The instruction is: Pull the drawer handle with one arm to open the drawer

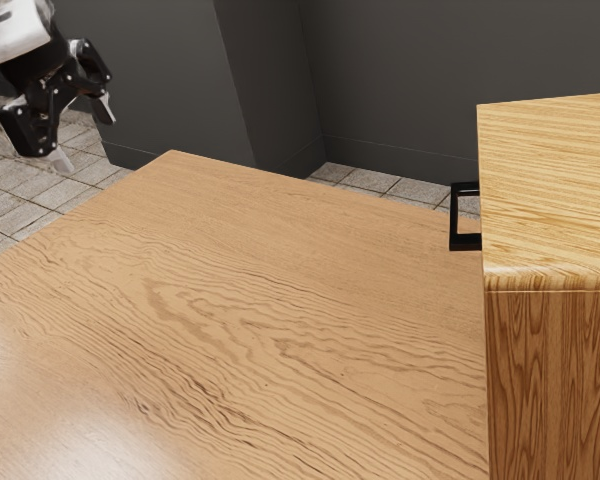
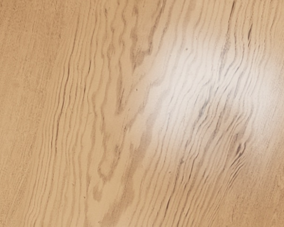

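Drawer handle (image 1: 464, 215) sat untouched at right of frame. The gripper (image 1: 87, 142) hung released at upper left, well apart. Approach step: it needed a reach across the table (image 1: 230, 320).

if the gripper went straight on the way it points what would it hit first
Most likely the wooden table top: the gripper points down at it, far from the drawer handle.

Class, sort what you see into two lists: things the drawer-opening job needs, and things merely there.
Needed: claw, open, at the exterior view's upper left; black handle; wooden cabinet bearing it.
Merely there: table top; tiled floor; grey wall.
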### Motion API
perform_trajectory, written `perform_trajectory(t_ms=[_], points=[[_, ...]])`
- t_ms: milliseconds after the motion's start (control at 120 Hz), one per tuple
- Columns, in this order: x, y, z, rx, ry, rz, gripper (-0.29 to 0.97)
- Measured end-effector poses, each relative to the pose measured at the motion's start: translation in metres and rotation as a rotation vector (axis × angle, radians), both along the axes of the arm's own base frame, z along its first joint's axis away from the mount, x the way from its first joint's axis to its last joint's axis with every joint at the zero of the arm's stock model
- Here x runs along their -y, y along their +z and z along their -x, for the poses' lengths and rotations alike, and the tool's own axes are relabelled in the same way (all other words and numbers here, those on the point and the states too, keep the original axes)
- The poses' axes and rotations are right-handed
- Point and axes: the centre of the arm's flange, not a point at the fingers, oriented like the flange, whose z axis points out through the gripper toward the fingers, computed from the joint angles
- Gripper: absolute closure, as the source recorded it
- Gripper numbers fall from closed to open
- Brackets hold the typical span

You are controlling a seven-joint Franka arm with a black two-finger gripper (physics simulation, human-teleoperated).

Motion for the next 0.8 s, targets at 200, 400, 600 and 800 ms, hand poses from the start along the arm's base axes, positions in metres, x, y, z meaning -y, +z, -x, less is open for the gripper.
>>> perform_trajectory(t_ms=[200,400,600,800], points=[[0.063,-0.024,-0.018,0.039,-0.313,-0.037,0.00],[0.077,-0.050,-0.027,0.104,-0.481,-0.081,0.00],[0.109,-0.075,-0.045,0.165,-0.650,-0.133,0.00],[0.120,-0.087,-0.047,0.236,-0.750,-0.181,0.00]])
